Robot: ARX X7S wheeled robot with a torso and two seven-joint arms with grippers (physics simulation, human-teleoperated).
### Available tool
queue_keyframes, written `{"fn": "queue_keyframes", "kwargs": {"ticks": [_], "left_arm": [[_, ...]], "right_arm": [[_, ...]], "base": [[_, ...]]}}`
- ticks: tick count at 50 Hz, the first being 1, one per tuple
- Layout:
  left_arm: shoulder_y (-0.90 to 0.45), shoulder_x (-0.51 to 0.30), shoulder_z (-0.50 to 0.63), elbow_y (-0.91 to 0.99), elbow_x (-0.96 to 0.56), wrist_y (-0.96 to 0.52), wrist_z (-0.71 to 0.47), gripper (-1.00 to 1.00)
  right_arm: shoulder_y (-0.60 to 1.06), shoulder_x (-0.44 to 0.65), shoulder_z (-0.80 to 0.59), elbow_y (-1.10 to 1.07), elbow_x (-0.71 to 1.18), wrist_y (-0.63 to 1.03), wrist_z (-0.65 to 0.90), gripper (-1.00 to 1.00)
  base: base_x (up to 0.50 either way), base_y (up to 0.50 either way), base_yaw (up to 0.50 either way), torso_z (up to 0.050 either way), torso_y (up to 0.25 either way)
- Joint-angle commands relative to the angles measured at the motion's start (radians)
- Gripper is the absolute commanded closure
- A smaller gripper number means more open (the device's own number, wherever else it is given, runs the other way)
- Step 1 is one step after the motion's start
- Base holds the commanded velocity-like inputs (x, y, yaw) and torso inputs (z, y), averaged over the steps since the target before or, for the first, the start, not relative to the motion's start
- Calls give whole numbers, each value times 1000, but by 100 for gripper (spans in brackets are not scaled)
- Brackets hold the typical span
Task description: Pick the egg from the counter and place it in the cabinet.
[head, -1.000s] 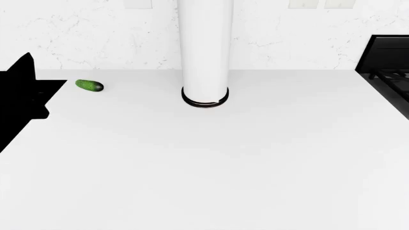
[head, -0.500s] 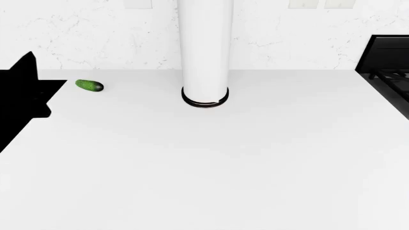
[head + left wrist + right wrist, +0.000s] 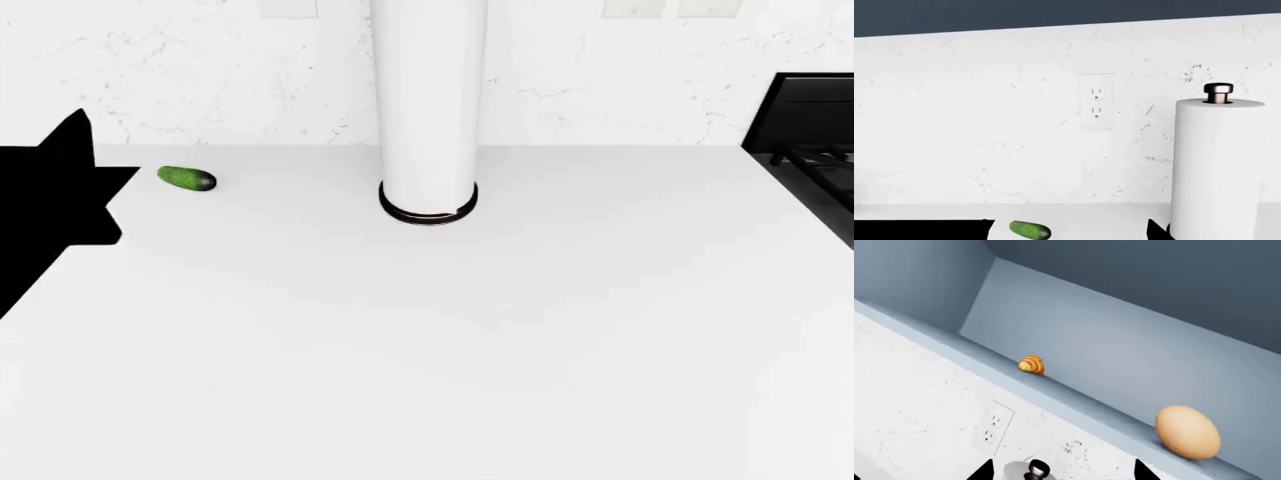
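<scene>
One smooth tan-brown oval egg rests at your blue-grey cabinet shelf's front edge, and you cannot tell either fingers' state.

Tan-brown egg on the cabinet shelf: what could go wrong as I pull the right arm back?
1. The smooth tan-brown egg rests near the grey-blue cabinet shelf's front edge; a nudge might roll it off.
2. The right end effector's state isn't visible, so release is unconfirmed.
3. The white paper towel roll stands below; a falling egg could hit it.
</scene>
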Motion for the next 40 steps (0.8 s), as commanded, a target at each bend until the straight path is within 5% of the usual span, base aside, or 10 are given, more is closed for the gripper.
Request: {"fn": "queue_keyframes", "kwargs": {"ticks": [1,40], "left_arm": [[-11,0,13,0,1,2,-1,-100],[-19,1,32,6,3,15,-6,-100]], "right_arm": [[-90,19,12,-108,93,-47,72,-100],[-447,60,55,-330,-78,-136,-19,-100]], "base": [[0,0,0,0,0],[0,0,0,0,0]]}}
